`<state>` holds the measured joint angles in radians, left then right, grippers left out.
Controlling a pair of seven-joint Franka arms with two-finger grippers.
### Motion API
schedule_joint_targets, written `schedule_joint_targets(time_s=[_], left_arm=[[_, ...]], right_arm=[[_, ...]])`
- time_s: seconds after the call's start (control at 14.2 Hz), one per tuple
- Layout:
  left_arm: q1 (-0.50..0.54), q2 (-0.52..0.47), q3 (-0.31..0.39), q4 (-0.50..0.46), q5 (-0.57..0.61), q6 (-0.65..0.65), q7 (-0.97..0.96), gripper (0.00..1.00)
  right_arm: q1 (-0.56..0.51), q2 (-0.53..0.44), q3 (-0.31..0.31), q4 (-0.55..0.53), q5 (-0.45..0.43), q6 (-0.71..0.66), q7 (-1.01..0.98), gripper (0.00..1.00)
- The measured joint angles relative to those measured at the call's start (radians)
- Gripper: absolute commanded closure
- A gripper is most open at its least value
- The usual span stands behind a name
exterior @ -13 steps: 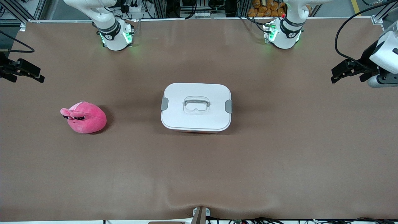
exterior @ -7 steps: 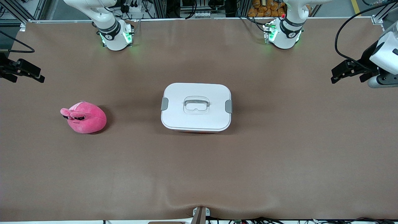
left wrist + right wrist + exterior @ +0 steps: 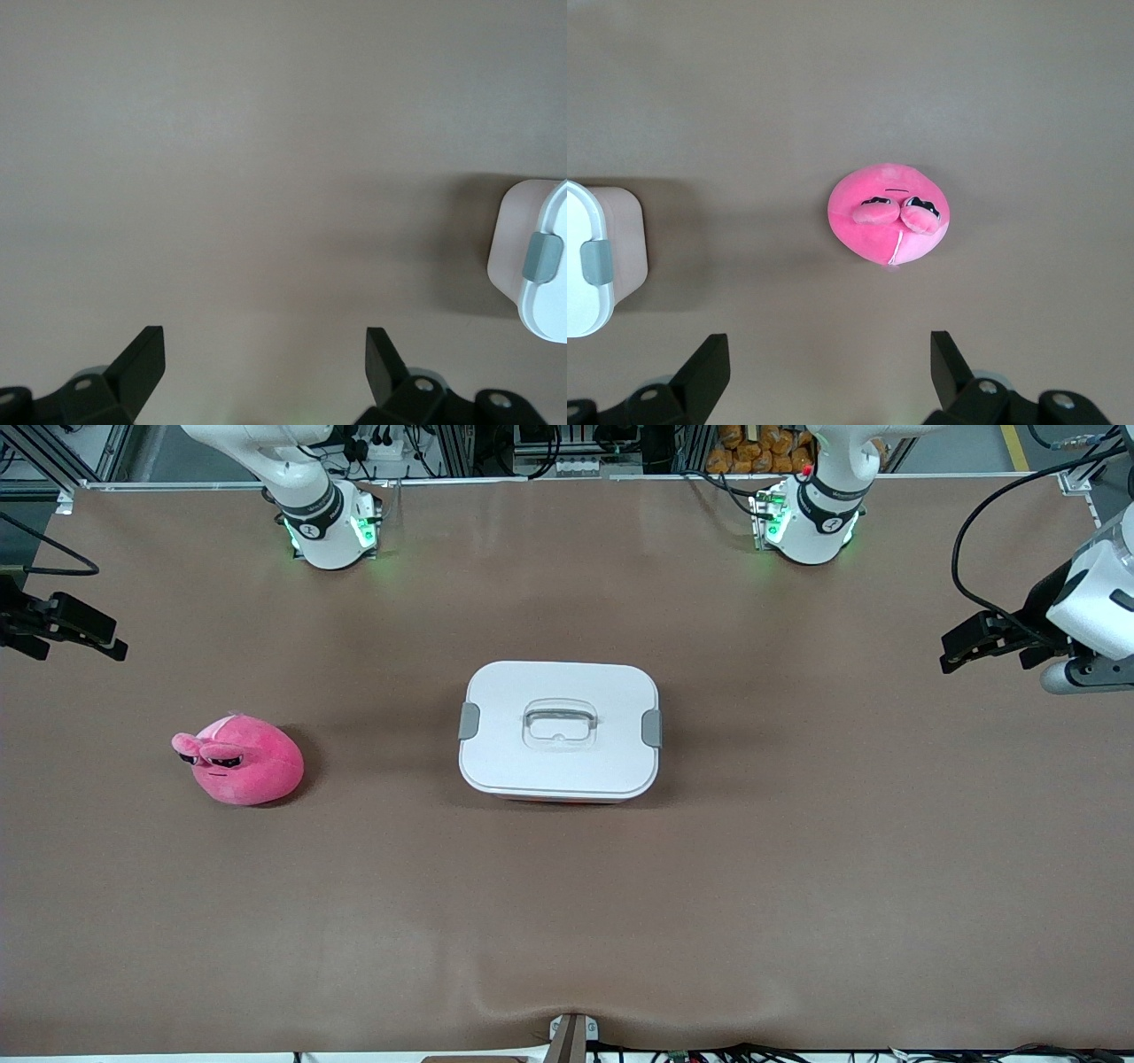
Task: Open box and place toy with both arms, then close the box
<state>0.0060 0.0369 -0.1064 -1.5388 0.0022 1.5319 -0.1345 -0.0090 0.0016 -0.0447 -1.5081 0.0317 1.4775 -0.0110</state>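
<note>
I see the toy (image 3: 888,212) on the table (image 3: 833,88), the box (image 3: 598,261) well apart, my right gripper (image 3: 830,376) spread wide above.

brown table cover (image 3: 797,886), orange objects (image 3: 753,450) past its edge

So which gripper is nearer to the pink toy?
Right. The right gripper hangs open above the table's right-arm end, on the toy's side of the box; the left gripper, also open, is past the box.

White arms (image 3: 310,496) with dark joint bands, green-lit bases, black cables, black grippers.
</note>
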Motion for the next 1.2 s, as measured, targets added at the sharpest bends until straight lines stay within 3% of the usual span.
schedule_joint_targets(time_s=[0.42, 1.2], left_arm=[[0.006, 0.100, 0.003, 0.054, 0.000, 0.007, -0.035, 0.00], [-0.065, 0.211, -0.019, 0.112, -0.057, 0.055, -0.524, 0.00]], right_arm=[[0.000, 0.000, 0.000, 0.000, 0.000, 0.000, 0.000, 0.00], [0.002, 0.003, -0.001, 0.000, 0.001, 0.002, 0.000, 0.00]])
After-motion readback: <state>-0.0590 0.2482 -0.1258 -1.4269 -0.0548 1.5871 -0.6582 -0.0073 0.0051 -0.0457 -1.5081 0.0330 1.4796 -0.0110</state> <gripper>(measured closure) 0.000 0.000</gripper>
